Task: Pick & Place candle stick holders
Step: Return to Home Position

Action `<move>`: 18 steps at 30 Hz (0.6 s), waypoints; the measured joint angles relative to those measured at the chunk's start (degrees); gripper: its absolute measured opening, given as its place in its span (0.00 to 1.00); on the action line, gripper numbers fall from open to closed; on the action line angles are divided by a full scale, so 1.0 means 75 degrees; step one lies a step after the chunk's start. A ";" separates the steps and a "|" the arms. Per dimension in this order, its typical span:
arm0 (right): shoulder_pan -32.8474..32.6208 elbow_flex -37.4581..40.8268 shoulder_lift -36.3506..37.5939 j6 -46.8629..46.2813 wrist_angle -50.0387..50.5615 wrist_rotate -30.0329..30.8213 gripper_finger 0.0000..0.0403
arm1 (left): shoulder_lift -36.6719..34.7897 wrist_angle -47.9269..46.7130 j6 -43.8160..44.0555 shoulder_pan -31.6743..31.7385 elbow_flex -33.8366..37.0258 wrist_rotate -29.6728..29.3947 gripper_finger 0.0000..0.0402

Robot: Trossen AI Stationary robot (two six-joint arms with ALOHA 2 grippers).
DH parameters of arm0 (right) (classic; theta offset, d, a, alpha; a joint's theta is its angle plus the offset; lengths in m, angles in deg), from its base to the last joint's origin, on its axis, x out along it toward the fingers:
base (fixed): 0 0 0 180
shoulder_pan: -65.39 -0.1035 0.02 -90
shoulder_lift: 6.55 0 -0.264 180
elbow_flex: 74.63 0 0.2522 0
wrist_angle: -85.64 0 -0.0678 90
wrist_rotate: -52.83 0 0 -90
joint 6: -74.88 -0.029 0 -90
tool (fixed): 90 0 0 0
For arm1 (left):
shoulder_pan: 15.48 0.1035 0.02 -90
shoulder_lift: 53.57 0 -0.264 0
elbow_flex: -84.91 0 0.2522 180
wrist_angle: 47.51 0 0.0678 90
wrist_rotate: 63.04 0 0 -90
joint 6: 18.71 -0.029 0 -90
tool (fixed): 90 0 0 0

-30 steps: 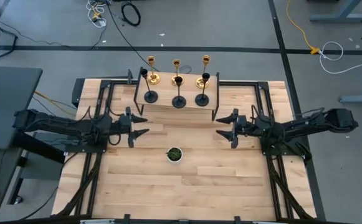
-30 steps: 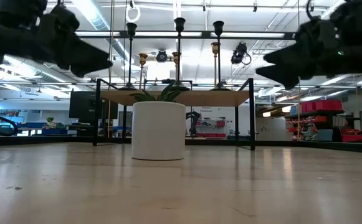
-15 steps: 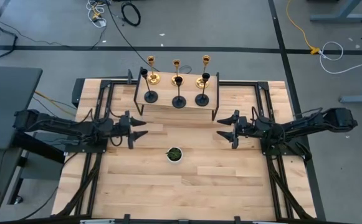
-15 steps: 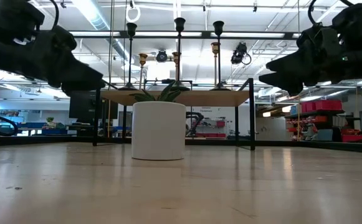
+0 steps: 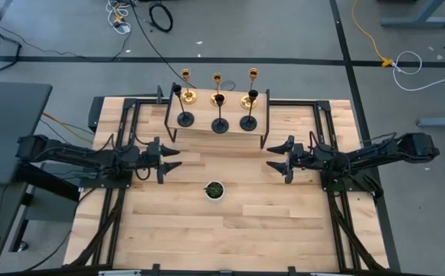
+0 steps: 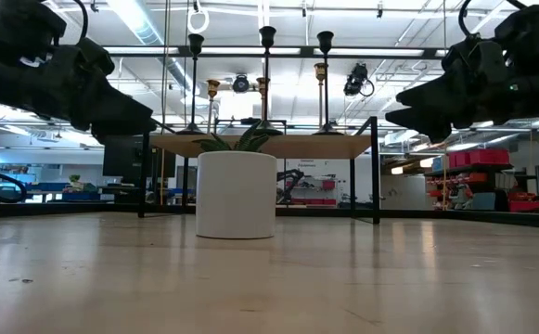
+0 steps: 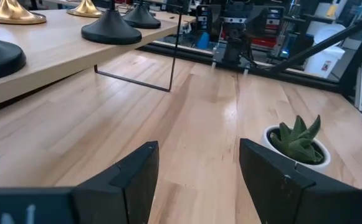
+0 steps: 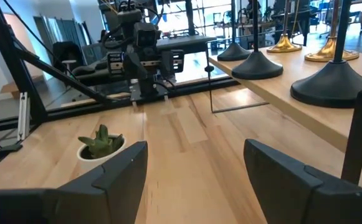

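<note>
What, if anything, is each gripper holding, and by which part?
Nothing is held. The left gripper and right gripper hover with jaws open and empty; the six candle stick holders stand on the shelf.

The left arm [image 5: 76, 156] and the right arm [image 5: 360, 159] are matte black throughout, each built from slender tubular links joined by bulkier, blocky joint housings, with the largest housing at the outer end. The left tool [image 5: 175, 158] and the right tool [image 5: 270, 159] each carry two dark fingers [image 7: 134, 177] of wedge shape, broad at the root and narrowing to a blunt tip, with flat, smooth inner faces. A thin dark cable [image 6: 87, 14] arches over the wrist housing of the left arm in the low view.
</note>
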 joint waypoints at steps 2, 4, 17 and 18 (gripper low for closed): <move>0.0000 0.0000 0.0080 -0.0001 0.0104 -0.0004 0.66 | 0.0000 0.0000 0.0000 0.0000 0.0000 0.0000 0.55; 0.0001 0.0000 0.0274 -0.0006 0.0147 0.0039 0.66 | -0.0084 -0.0140 0.0000 0.0000 0.0000 0.0000 0.55; 0.0003 0.0012 0.2461 -0.0006 0.0237 0.0201 0.66 | -0.2896 -0.0063 -0.0006 0.0000 0.0003 0.0000 0.55; 0.0003 0.0012 0.2701 -0.0006 0.0237 0.0202 0.66 | -0.3141 -0.0097 -0.0009 0.0000 0.0003 0.0003 0.55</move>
